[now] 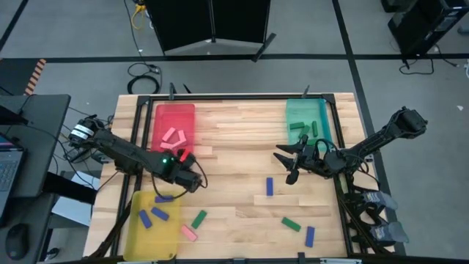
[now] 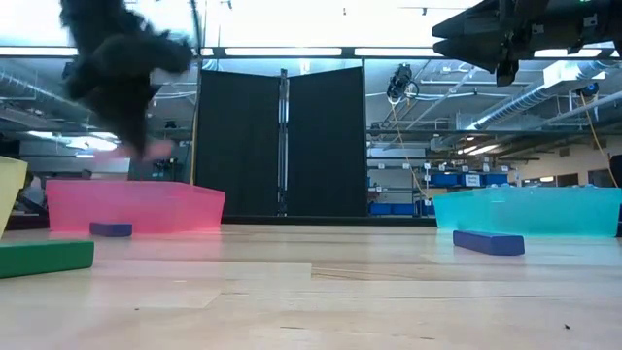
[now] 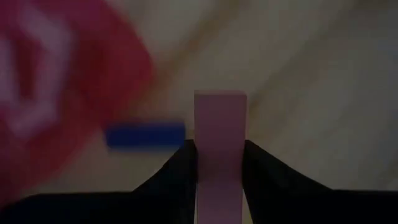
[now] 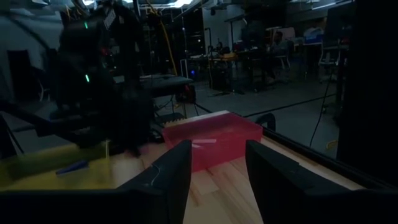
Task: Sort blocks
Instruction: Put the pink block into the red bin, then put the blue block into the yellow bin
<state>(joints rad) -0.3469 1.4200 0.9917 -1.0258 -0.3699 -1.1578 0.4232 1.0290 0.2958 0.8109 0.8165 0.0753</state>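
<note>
Three trays frame the sorting from above: the red tray [image 1: 174, 117] already holds pink blocks [image 1: 174, 137], the teal tray [image 1: 305, 112] green ones, the yellow tray [image 1: 139, 235] blue ones, while loose blocks [image 1: 270, 186] lie scattered on the table [image 1: 234, 125]. The left gripper [image 1: 185, 163] hangs just off the red tray's near corner, likely heading there. At table height, it is raised above that tray. Its wrist camera shows the fingers clamped on a pink block [image 3: 219, 143]. The right gripper [image 4: 214, 165], seen from its own wrist, is spread and empty, waiting near the teal tray.
</note>
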